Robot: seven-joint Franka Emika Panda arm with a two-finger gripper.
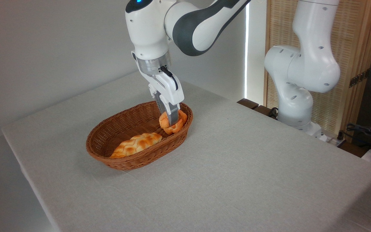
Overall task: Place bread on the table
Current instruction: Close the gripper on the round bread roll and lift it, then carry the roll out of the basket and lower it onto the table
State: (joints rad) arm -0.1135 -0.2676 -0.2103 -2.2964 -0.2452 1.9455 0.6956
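gripper point(172, 122) clamped on bread point(172, 121), bun sits at right end of wicker basket point(108, 151), about rim level. braided loaf point(137, 144) lies inside basket. table point(237, 167) w/ grey cloth. no legible labels/text anywhere.

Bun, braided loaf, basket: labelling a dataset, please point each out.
bun point(181, 120), fixed camera, right side
braided loaf point(137, 144), fixed camera, middle of top
wicker basket point(134, 165), fixed camera, front wall
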